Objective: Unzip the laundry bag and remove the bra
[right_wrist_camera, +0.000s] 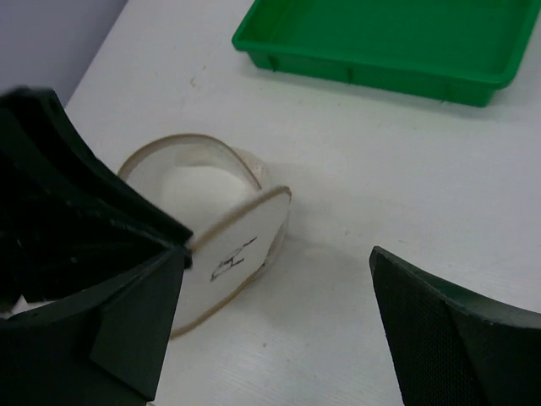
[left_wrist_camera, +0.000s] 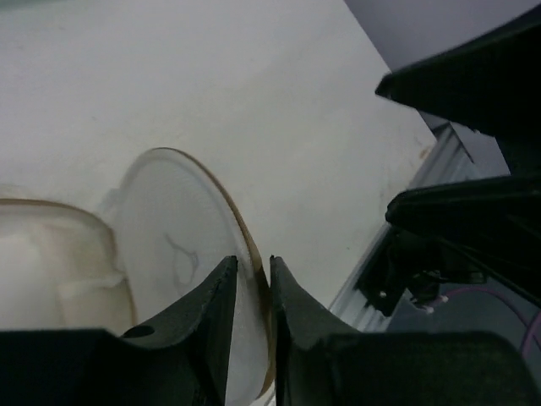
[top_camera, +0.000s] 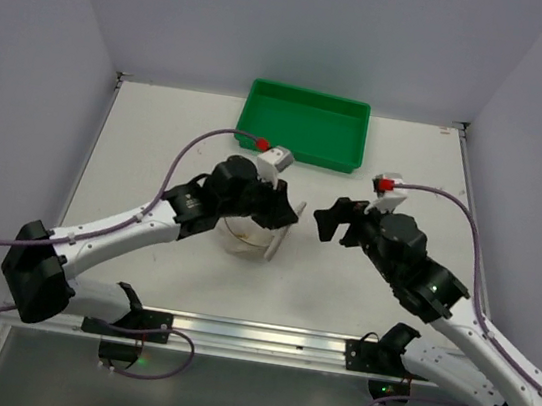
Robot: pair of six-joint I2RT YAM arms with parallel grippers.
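1. Left gripper pinches the rim of the bag's raised flap.
2. The bag looks unzipped, its ring just beside those fingers. No bra can be made out, so removal remains.
3. Right gripper is spread, empty, beside the flap.
4. Tray lies beyond.

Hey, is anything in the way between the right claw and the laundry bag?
Nothing visible. Only table lies between the open right claw and the bag; the left claw grips its rim.
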